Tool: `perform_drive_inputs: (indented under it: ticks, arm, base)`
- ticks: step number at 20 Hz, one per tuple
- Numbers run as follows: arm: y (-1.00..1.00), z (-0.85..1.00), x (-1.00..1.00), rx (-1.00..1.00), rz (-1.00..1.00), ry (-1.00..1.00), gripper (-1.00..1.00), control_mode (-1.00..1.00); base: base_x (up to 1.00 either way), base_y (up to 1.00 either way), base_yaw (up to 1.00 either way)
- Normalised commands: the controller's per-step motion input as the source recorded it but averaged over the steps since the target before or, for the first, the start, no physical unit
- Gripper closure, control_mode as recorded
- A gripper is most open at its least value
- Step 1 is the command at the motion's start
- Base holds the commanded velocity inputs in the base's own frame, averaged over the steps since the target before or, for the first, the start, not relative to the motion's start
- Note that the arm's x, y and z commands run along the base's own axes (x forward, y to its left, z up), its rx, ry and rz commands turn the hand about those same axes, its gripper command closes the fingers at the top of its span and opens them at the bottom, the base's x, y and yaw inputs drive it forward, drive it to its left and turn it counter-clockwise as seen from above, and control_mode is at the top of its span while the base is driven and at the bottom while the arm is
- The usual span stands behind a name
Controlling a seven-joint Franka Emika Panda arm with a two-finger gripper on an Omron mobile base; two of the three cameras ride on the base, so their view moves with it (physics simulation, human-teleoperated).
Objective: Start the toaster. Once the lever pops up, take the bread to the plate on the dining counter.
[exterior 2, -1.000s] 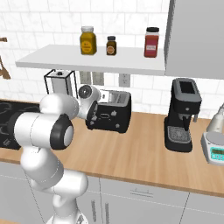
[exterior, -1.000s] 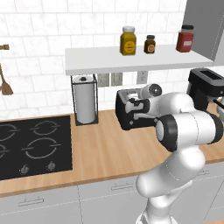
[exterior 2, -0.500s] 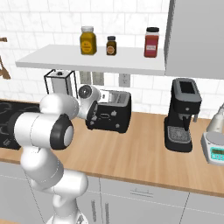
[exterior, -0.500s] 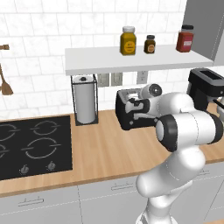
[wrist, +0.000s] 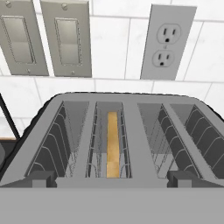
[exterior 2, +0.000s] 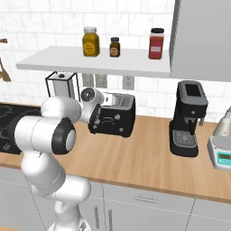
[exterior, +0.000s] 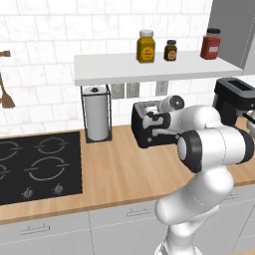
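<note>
The white arm folds forward from its base, elbow bent high, with the wrist turned down toward the back of the counter. Its gripper (exterior: 152, 121) sits low, fingers spread wide apart, holding nothing.

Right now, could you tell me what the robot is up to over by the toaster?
The white arm has reached across the wooden worktop to the black toaster, with its gripper right against the toaster's front; whether the fingers are open or shut cannot be told. In the hand view, looking down into the slots, the bread stands on edge, deep in the second slot from the left, and the others look empty. The bread has not been taken out yet. A black coffee machine stands to the right.
</note>
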Motion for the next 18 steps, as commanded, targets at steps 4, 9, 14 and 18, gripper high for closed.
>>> perform_drive_inputs:
  ticks: [4,9,14,18]
  arm:
    - [0.0,0.0,0.0,0.0,0.0,0.0,-1.0,-1.0]
    - [0.0,0.0,0.0,0.0,0.0,0.0,-1.0,-1.0]
    - [0.0,0.0,0.0,0.0,0.0,0.0,-1.0,-1.0]
    - [0.0,0.0,0.0,0.0,0.0,0.0,-1.0,-1.0]
  base:
    - [0.0,0.0,0.0]
    - [0.0,0.0,0.0]
    - [0.0,0.0,0.0]
    - [0.0,0.0,0.0]
